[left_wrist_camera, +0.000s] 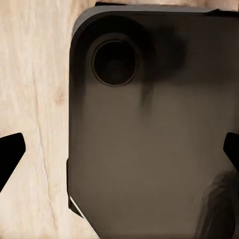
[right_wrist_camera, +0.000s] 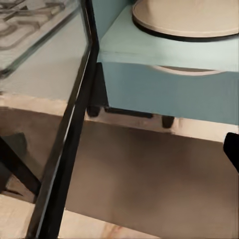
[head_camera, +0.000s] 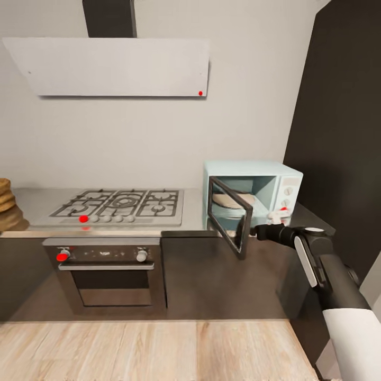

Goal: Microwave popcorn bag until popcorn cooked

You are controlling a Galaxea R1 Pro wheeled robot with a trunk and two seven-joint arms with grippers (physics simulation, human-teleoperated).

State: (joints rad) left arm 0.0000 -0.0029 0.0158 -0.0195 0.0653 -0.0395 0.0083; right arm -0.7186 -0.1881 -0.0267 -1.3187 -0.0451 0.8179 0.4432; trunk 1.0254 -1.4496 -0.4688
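Pale blue-white microwave (head_camera: pixel 253 188), boxy, standing at the right end of the grey countertop (head_camera: pixel 193 209), just beside the steel gas hob (head_camera: pixel 119 205). Its dark glass door (head_camera: pixel 228 222) is swung open toward the room, hinged on the hob side. Inside sits a round cream turntable plate (right_wrist_camera: pixel 186 17) with a dark rim. Two round knobs (head_camera: pixel 288 191) sit on the right-hand panel, with a small red-and-white fitting below them.

Popcorn bag: I cannot find it in these views. At the far left edge of the countertop lies a brownish stack (head_camera: pixel 6 203), too cut off to identify. By the task's wording the bag is a small soft sack, so I judge it light, limp and easily crushed. It would be best pinched at the rim or across the upper body, and kept upright so the kernels stay in.

Right gripper (head_camera: pixel 247 228): at the free edge of the open door, at about the level of the countertop edge. One dark fingertip (right_wrist_camera: pixel 232 149) shows at the border of the right wrist view; whether the jaws are spread or closed I cannot tell.

Left gripper (left_wrist_camera: pixel 119 154): pointed down at the robot's own dark base (left_wrist_camera: pixel 149 139) and the wood floor (left_wrist_camera: pixel 35 74). Both fingertips sit at opposite borders of the left wrist view, so the jaws stand wide apart and hold nothing.

Writing, brands: none legible. Red dots show on the hood (head_camera: pixel 200 93), hob and built-in oven (head_camera: pixel 108 270) controls.
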